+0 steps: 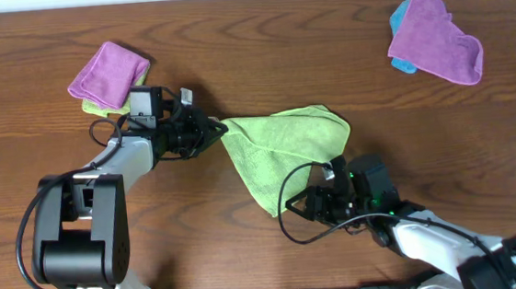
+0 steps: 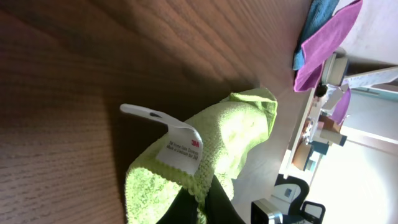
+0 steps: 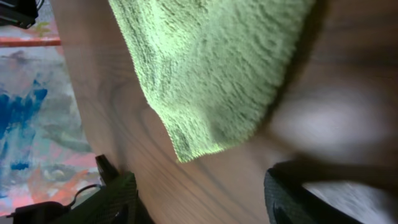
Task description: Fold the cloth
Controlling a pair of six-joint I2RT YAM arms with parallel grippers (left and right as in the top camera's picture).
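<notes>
the lime-green, roughly square microfibre cloth (image 1: 286, 147) lies crumpled on the brown wooden table (image 1: 38, 51), stretched between the two hands. the left gripper (image 1: 211, 132) is clamped on one corner, the one bearing the small white tag (image 2: 180, 149), which sticks up just ahead of its fingertips in the left wrist view. that corner looks raised off the wood, likely so it can be carried over the rest.

the right gripper (image 1: 298, 206) sits low at the opposite corner with its fingers (image 3: 115, 199) spread apart and nothing between them. the cloth's tip lies just ahead of the gap, touching neither pad. my guess is it is lined up to pinch that corner, so both hands can draw the cloth flat before folding. no fold is made yet.

just behind the left hand lies a purple soft cloth (image 1: 109, 71). far beyond the right hand, a second purple cloth (image 1: 438, 24) lies over a small blue cloth (image 1: 397, 21).
</notes>
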